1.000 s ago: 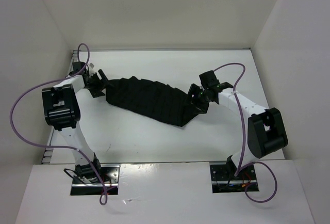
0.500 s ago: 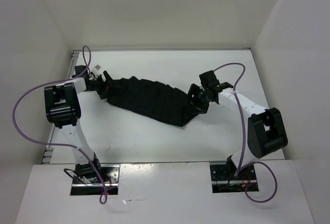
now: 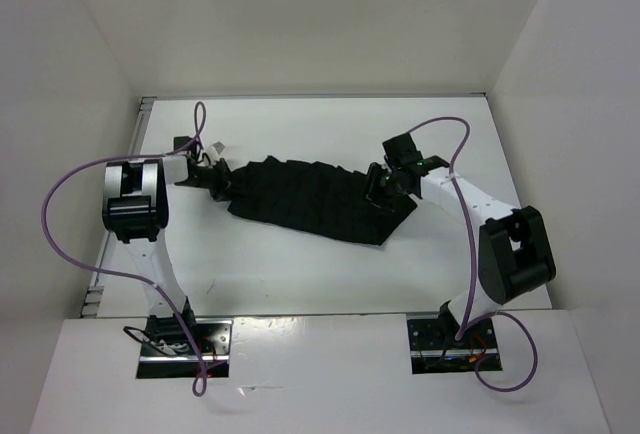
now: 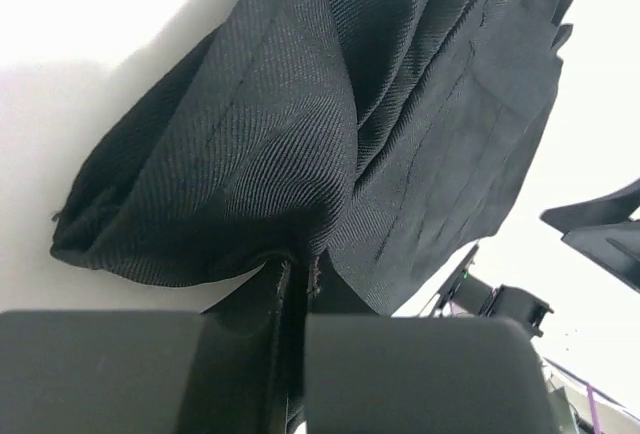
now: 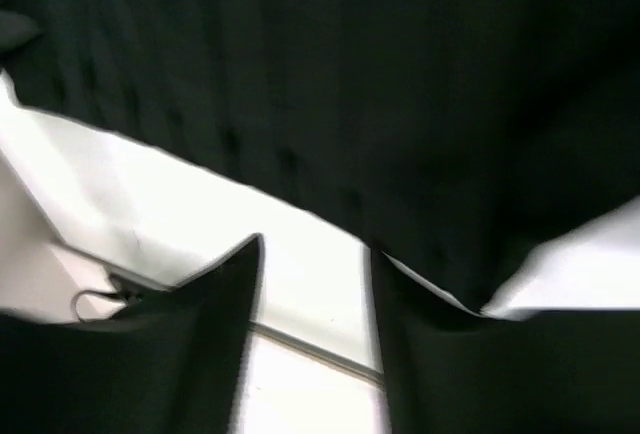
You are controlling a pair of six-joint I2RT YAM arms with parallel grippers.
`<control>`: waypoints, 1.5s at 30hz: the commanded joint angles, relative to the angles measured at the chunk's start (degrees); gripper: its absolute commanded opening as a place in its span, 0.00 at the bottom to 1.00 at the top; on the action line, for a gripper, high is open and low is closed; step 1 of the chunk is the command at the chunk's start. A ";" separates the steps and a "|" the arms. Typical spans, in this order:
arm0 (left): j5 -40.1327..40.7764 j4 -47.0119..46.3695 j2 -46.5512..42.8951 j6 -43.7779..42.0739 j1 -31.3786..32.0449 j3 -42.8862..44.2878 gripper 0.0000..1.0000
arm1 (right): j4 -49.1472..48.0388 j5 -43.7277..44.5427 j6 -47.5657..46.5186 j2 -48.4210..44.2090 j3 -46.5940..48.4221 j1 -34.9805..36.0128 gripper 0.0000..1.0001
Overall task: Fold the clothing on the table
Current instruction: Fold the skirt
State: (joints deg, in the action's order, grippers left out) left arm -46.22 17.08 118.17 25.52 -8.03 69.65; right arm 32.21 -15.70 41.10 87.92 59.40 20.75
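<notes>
The clothing (image 3: 310, 199) lies near the middle of the bench (image 3: 300, 274), a long black band running from 9 o'clock to about 4 o'clock in the top view. Its pleated, stepped hem faces 12 o'clock. In the left wrist view the clothing (image 4: 300, 134) bunches into thick folds with fine twill ribs, and the white bench (image 4: 80, 14) shows at 10 o'clock. In the right wrist view the clothing (image 5: 350, 74) fills the upper half as a dark, blurred sheet.

The left gripper (image 3: 218, 179) sits at the garment's 9 o'clock end. From its own camera the left gripper (image 4: 297, 274) has its jaws clenched together, with the gathered end of the fabric pinched at their tips.

The right gripper (image 3: 380, 194) rests at the 3 o'clock end, over the cloth. From its wrist camera the right gripper (image 5: 315, 284) has its jaws apart, with white surface between them. The fabric edge touches the finger at 4 o'clock, and nothing is clamped.

A purple cable (image 3: 60, 224) loops off the left arm at 9 o'clock, and another purple cable (image 3: 462, 154) arcs over the right arm at 3 o'clock.
</notes>
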 commanded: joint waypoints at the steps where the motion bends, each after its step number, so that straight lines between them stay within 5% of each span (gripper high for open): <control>1: 2.01 1.55 -2.23 -1.00 1.35 -1.88 0.00 | -1.97 -4.85 -3.39 2.33 4.41 3.49 0.47; 2: 2.01 1.55 -3.63 -0.21 1.87 -1.88 0.00 | -2.49 -6.25 -4.44 3.39 5.28 4.37 0.35; 3: 2.01 1.55 -4.17 -0.21 1.88 -1.88 0.00 | -2.50 -8.44 -4.97 4.62 5.90 6.21 0.13; 5: 2.62 2.07 -5.49 -0.21 2.49 -1.88 0.00 | -2.50 -8.99 -6.28 9.10 8.53 8.42 0.00; 11: 3.15 2.08 -6.02 0.41 2.50 -1.88 0.00 | -3.03 -13.91 -8.06 19.38 15.30 13.78 0.00; 29: 3.15 2.61 -8.48 1.46 3.55 -0.66 0.00 | -1.36 -20.59 -12.19 37.67 28.84 14.32 0.00; 36: 3.23 4.89 -12.70 1.99 3.55 5.05 0.00 | -0.83 -21.73 -14.03 39.08 27.09 14.32 0.00; 45: 4.38 6.03 -11.38 1.99 3.55 6.11 0.00 | 0.23 -22.26 -14.56 28.80 26.03 14.32 0.00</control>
State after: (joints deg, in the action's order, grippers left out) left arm -41.74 23.07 108.01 27.33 -4.10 74.06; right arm 31.35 -38.04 28.05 122.74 85.71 34.74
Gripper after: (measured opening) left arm 0.028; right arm 0.001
